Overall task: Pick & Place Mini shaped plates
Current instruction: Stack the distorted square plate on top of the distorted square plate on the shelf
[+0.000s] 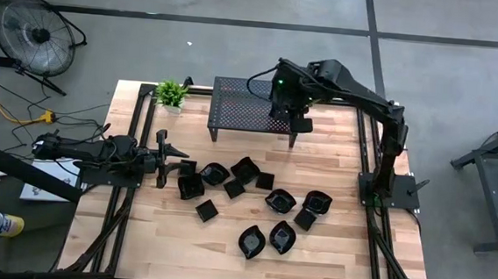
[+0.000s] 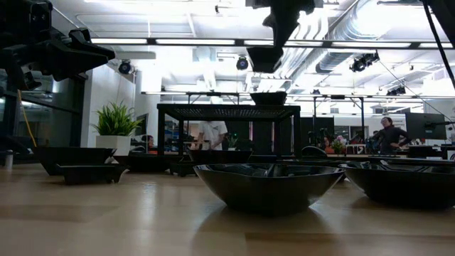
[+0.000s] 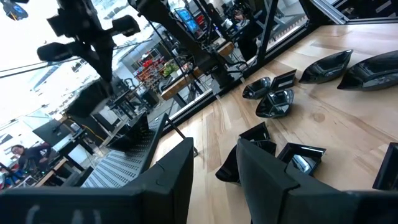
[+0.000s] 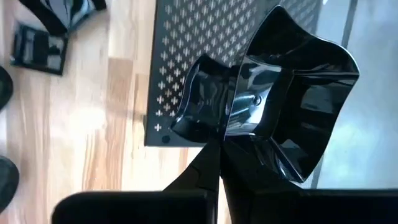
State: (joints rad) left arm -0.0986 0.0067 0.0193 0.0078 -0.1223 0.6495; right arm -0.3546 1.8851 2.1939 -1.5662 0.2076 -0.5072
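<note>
Heads-up, your right end effector (image 4: 219,146) is pinched shut on a slippery-looking glossy square mini plate (image 4: 292,93) by its thin rim over the perforated stand (image 4: 205,37), so go easy.

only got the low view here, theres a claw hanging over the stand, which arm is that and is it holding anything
Observer: It's the right claw, shut on a dish, a glossy one with wavy walls.
Operator: is it over the stand or past it
Observer: From above, it sits over the stand, at its right end.
Operator: ok and the left arm
Observer: The left claw is open and empty, at the left edge of the dishes on the table.
Operator: anything already on the stand
Observer: One dish sits on its top, though from above the arm hides part of it.
</note>
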